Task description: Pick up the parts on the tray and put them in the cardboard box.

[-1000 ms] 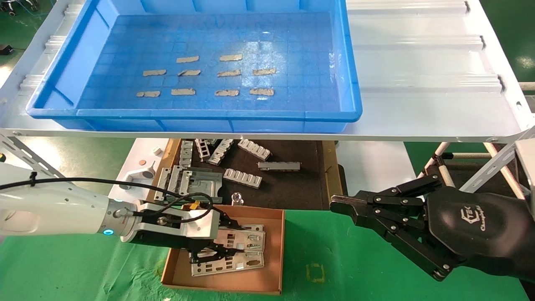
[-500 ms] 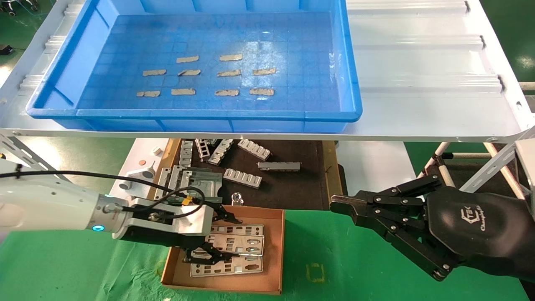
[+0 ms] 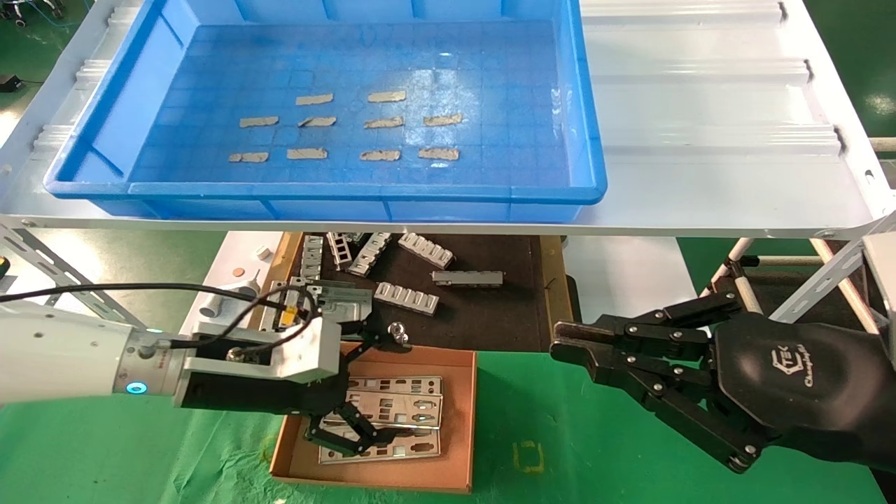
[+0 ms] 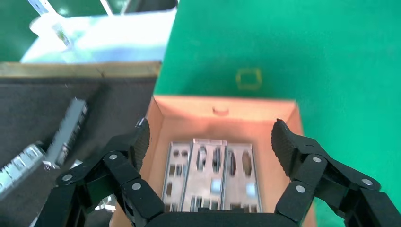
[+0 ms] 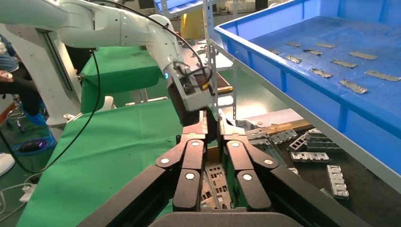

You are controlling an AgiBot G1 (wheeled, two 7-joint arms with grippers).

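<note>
Three parts (image 3: 392, 413) lie in the cardboard box (image 3: 458, 420) at lower centre, long axes left-right, beneath the left gripper (image 3: 360, 385), its fingers spread and empty. Right gripper (image 3: 563, 346) hangs closed, farther right. The tray (image 3: 588, 140) holds none.

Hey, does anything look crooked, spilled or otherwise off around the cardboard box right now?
Nothing looks damaged or spilled. The plates lie inside the cardboard box, overlapping rather than squarely stacked. The left gripper, open, hangs above them; the right gripper is parked aside. The blue tray holds only tape strips.
</note>
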